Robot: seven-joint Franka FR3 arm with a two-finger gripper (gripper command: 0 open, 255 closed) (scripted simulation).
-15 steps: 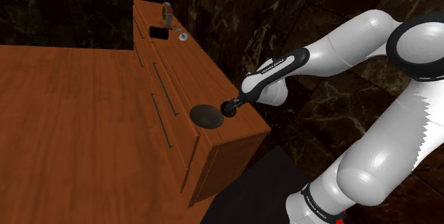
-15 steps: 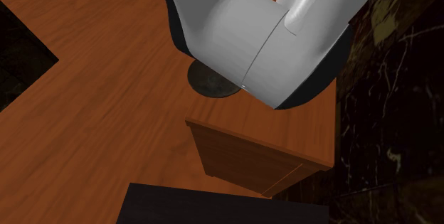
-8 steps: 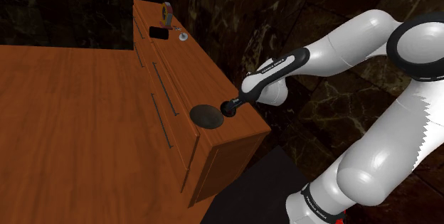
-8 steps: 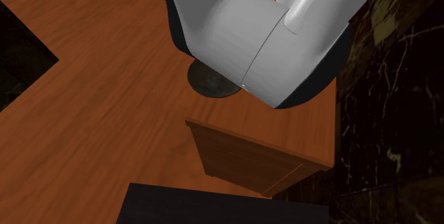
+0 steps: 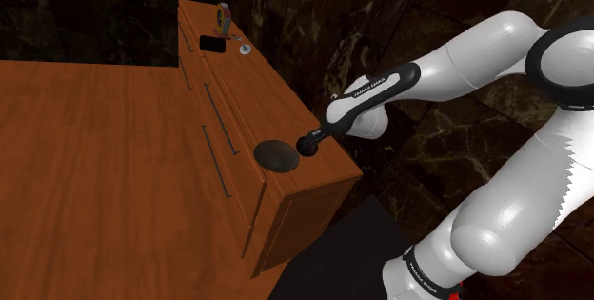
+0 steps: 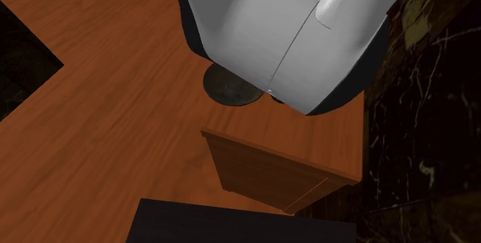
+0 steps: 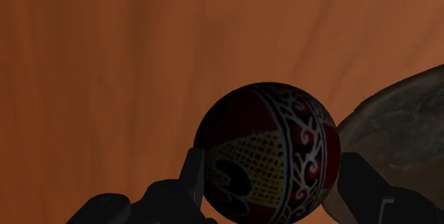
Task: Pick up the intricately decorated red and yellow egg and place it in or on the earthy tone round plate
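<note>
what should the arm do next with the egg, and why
Probably carry the egg sideways until it is over the plate. In the wrist view the gripper clasps the egg between its fingers, and the plate lies just beside the egg, not under it.

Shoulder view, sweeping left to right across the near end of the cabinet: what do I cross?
cabinet front → dark round plate → gripper, shut on the patterned egg → white arm
</note>
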